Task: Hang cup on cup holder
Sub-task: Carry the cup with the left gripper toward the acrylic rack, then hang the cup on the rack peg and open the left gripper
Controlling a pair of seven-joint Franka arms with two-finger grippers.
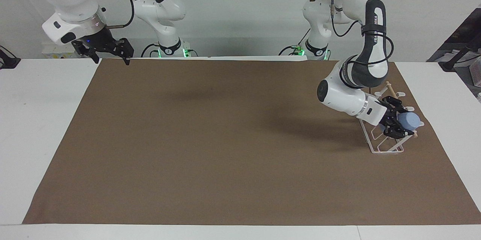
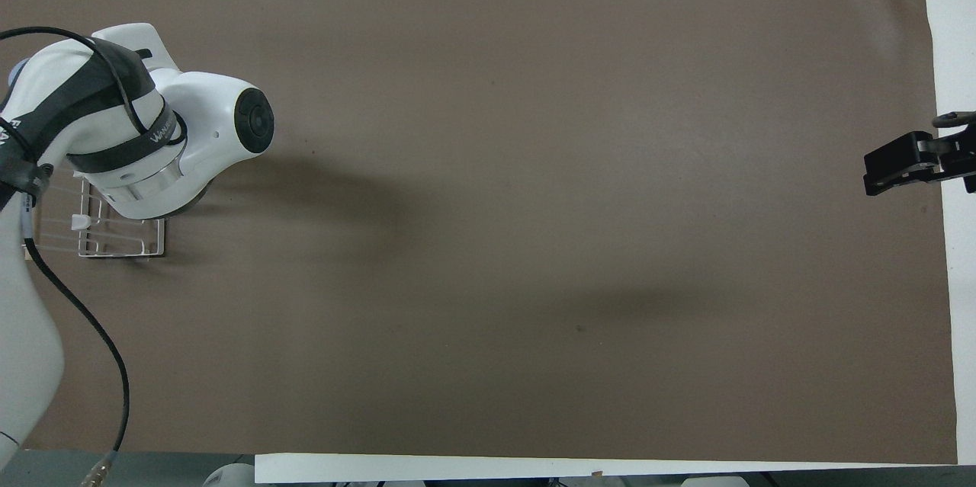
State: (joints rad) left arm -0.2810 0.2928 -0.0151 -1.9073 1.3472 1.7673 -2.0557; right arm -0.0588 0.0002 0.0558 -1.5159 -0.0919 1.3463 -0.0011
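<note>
The light-blue cup (image 1: 409, 121) lies tilted in my left gripper (image 1: 400, 122), which is shut on it. It is low over the slanted prongs of the white wire cup holder (image 1: 382, 144), at the left arm's end of the table. I cannot tell whether a prong is inside the cup. The holder's wooden dowel (image 1: 389, 89) sticks up beside the arm. In the overhead view the left arm covers the cup and gripper, and only part of the holder (image 2: 122, 245) shows. My right gripper (image 1: 109, 53) is open and empty and waits above the mat's edge; it also shows in the overhead view (image 2: 907, 164).
A brown mat (image 1: 225, 138) covers most of the white table (image 1: 41, 112). The left arm's black cable (image 2: 84, 327) hangs near the holder.
</note>
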